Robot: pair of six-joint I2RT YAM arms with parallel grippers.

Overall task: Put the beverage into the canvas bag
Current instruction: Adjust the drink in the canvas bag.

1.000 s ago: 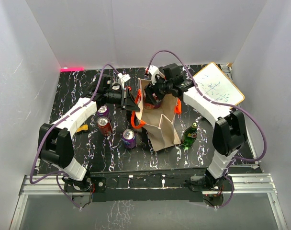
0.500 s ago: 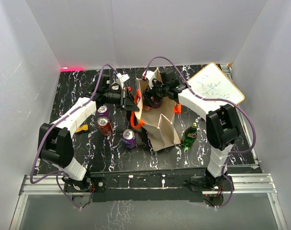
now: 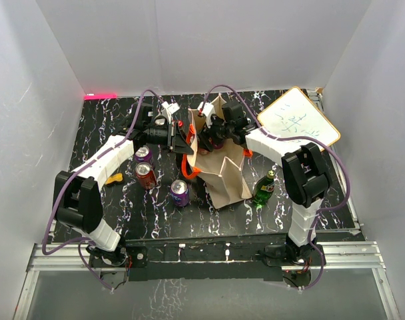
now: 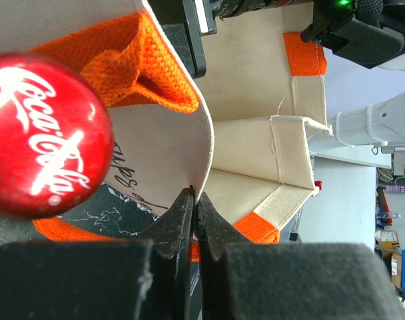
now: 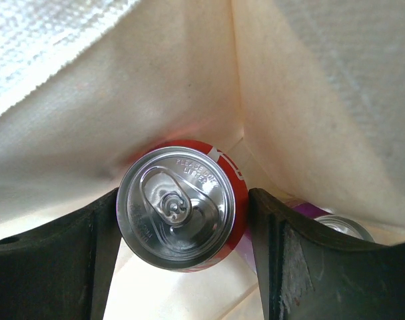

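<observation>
The beige canvas bag with orange handles stands mid-table, mouth open. My left gripper is shut on the bag's left rim; in the left wrist view its jaws pinch the canvas edge beside an orange handle. My right gripper reaches into the bag's mouth. In the right wrist view it is shut on a red can, top up, with canvas walls all around. A purple can lies deeper in the bag.
On the table left of the bag stand a purple can, a red can and another purple can. A green bottle stands right of the bag. A whiteboard lies at the back right. A red Coca-Cola bottle cap fills the left wrist view's left side.
My right gripper has moved left and down into the bag's mouth with the red can. The left gripper has kept hold of the rim.
</observation>
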